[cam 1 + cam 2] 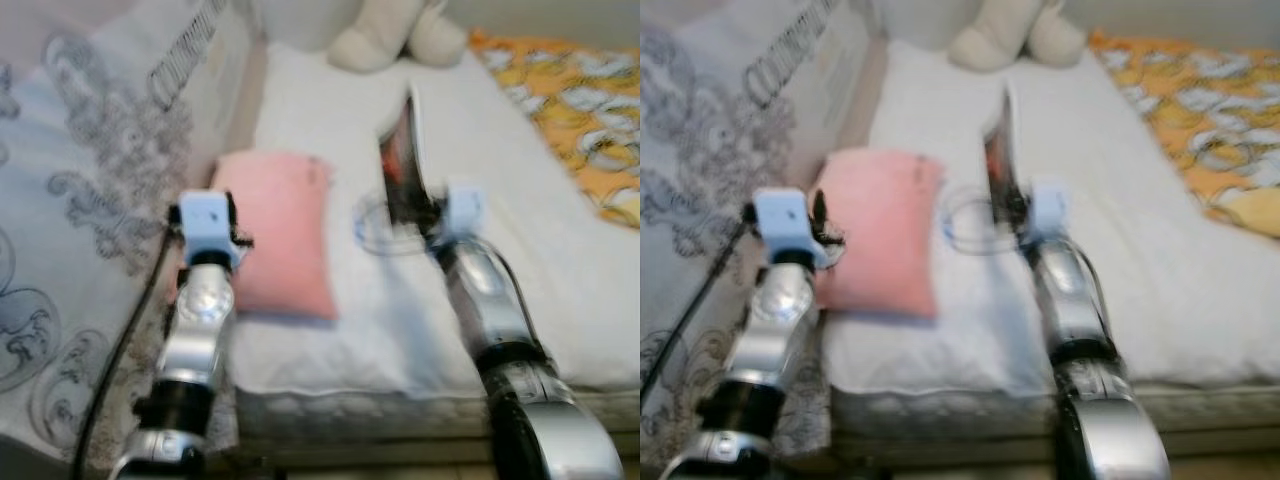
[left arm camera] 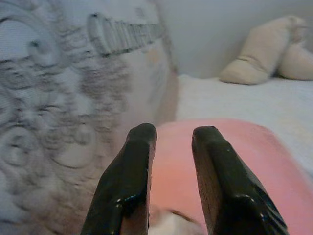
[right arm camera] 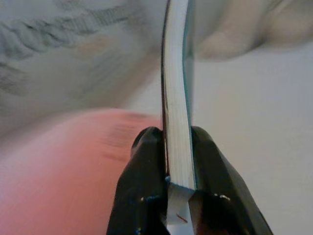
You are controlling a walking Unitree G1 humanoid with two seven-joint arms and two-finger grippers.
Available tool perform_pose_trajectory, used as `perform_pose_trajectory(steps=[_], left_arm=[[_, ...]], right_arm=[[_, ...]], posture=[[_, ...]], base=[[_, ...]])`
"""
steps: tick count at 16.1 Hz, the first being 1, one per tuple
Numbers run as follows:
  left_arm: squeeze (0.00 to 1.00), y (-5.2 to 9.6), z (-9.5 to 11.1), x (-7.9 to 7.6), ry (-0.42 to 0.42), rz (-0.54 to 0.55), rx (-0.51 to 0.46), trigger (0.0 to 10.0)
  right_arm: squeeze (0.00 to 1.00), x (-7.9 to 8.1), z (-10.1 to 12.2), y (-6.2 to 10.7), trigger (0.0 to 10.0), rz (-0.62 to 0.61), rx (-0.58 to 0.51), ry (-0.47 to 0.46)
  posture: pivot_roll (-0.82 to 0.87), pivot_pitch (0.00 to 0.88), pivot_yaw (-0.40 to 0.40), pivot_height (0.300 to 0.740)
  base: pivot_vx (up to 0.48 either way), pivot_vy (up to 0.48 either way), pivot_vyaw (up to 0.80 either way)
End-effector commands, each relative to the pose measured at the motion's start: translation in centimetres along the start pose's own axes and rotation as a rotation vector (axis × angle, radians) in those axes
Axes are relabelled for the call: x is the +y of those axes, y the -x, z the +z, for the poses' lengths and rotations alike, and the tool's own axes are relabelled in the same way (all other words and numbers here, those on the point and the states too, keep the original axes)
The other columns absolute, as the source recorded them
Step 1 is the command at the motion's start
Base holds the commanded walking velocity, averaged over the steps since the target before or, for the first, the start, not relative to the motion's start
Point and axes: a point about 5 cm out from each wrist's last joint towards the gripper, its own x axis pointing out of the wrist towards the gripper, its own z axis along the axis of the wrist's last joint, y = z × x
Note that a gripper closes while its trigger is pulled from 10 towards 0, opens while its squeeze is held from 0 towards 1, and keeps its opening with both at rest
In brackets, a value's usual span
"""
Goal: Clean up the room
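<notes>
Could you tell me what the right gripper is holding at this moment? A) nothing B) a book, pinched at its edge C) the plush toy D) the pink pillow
B: in the right wrist view the right gripper has both fingers clamped on the page edge of a thin book, held upright above the bed beside the pink pillow.

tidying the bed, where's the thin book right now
The thin book stands upright, clamped in the right gripper, above the white mattress, right of the pink pillow.
</notes>
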Motion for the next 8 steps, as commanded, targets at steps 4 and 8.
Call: perform_pose_trajectory(steps=[4,8], left_arm=[[0.0,-0.2,5.0,-1.9,0.127,-0.37,-0.094,10.0],[0.0,1.8,8.4,-1.3,0.125,-0.558,-0.111,10.0]], right_arm=[[0.0,0.2,-4.0,0.3,0.0,-0.033,0.201,-0.445],[0.0,-1.6,-7.4,2.8,0.0,-0.173,0.295,-0.514]], posture=[[0.13,0.118,0.083,0.731],[0.24,0.222,0.135,0.731]], base=[[0.0,0.0,0.0],[0.0,0.0,0.0]])
